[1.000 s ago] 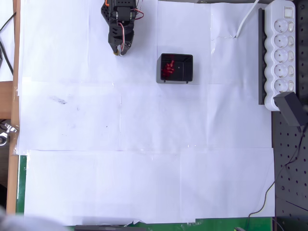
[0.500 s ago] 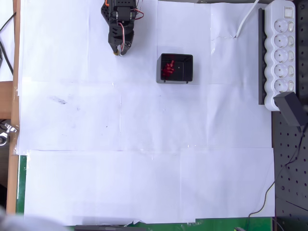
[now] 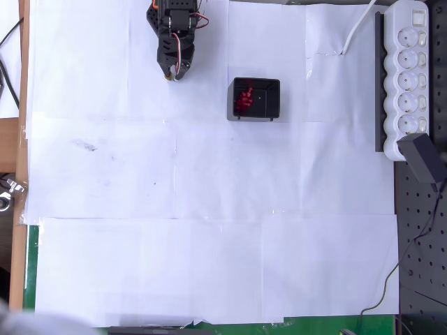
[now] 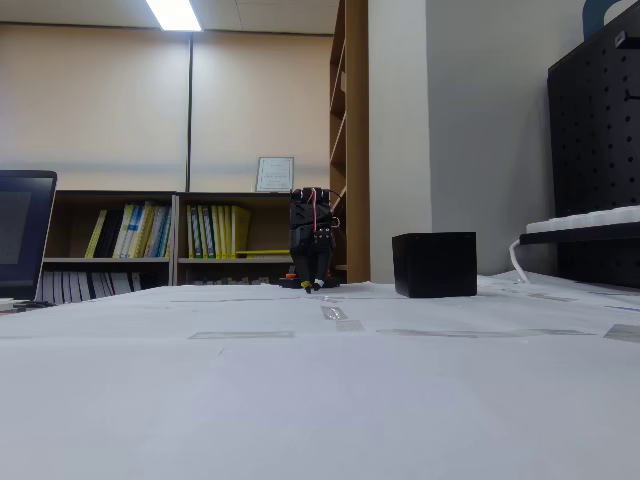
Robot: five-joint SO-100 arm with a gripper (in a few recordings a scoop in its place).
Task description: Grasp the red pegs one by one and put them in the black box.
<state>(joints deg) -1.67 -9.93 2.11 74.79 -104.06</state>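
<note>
Stretching across the foreground of the fixed view, the counter (image 4: 320, 400) is covered with white paper sheets (image 3: 209, 209) taped edge to edge, and the same sheets spread over most of the overhead view. Farther back stands the black box (image 3: 255, 99), upright on its little feet, near the far edge of the paper and well apart from everything else; in the fixed view it shows as a plain dark cube (image 4: 434, 264) right of the arm. The red pegs (image 3: 243, 101) lie in a tight cluster inside the box, against its left half as the overhead view shows it; how many there are I cannot tell, because they are bunched together. Left of the box in that view, apart from it, the black arm (image 3: 173, 28) reaches down from the top edge, and its claw (image 3: 172, 72) points toward the paper with nothing visible between the fingers; whether the fingers are parted or closed I cannot tell. The fixed view shows the claw (image 4: 313, 287) low over the counter, within the paper's edges. A white power strip (image 3: 408, 73) lies along the right edge in the overhead view. Bookshelves (image 4: 160, 235) line the wall behind.
</note>
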